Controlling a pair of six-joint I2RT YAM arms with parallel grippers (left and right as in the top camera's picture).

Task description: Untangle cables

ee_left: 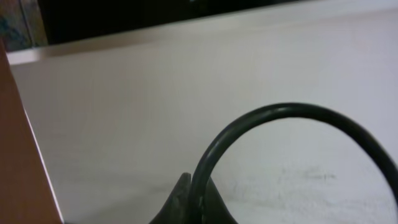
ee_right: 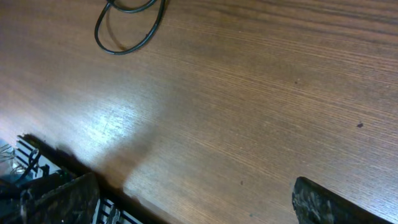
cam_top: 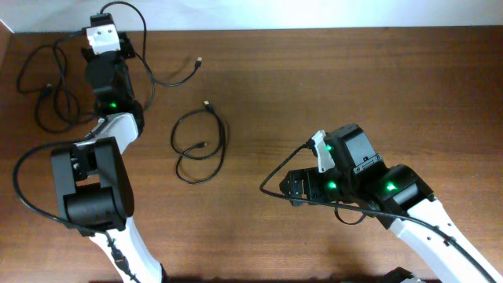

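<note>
Overhead: left gripper [cam_top: 100,22], upper left of frame, pinched one cable [cam_top: 169,83], its plug end lying toward top centre. A second cable [cam_top: 200,146] sat coiled mid-frame and a third [cam_top: 47,90] was looped far left. Right gripper [cam_top: 299,187], lower right, was spread and empty. Best move: pull the held cable slowly, clear of the far-left loops.

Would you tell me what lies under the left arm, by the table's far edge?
A cable loop shows on its left and another cable trails right; how they run beneath the left arm is hidden.
</note>
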